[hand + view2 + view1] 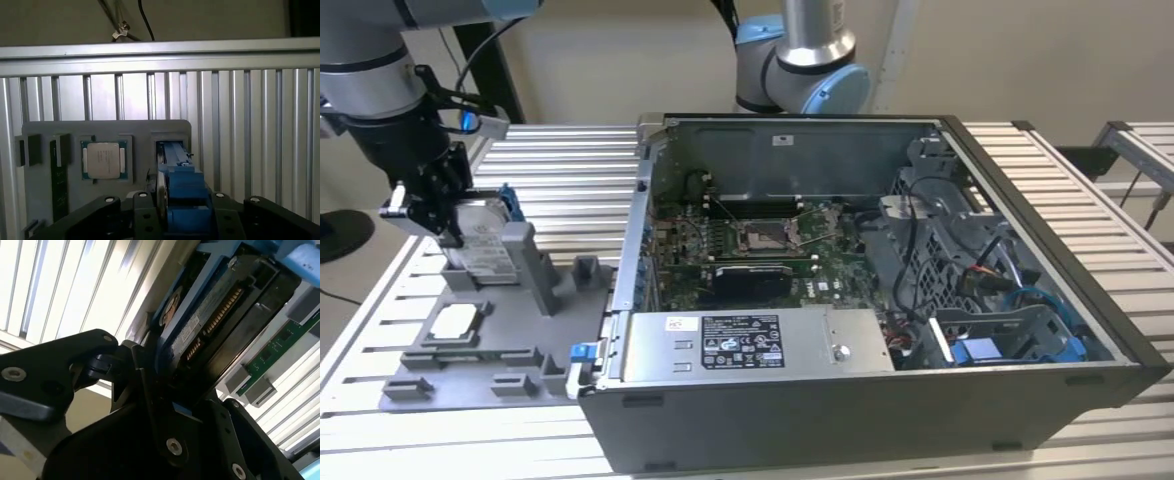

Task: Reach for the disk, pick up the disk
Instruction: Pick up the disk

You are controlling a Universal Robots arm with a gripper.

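Observation:
The disk (486,238) stands on edge in a slot of the grey fixture plate (520,335) at the exterior view's left. It is silver-grey with blue side rails. My gripper (450,212) comes down on it from above and its black fingers (150,390) press against both faces. In the second wrist view the disk (220,315) shows its connector edge and blue rail between the fingers. The first wrist view has the disk's blue rail (182,187) clamped in the gripper (175,202), over the slot. The disk still rests in the slot.
A small square chip (454,322) lies on the fixture plate close to the disk, also seen as the chip (104,160) beside a green memory stick (59,185). The open computer case (881,300) stands at the exterior view's right. A second arm (801,60) rises behind it.

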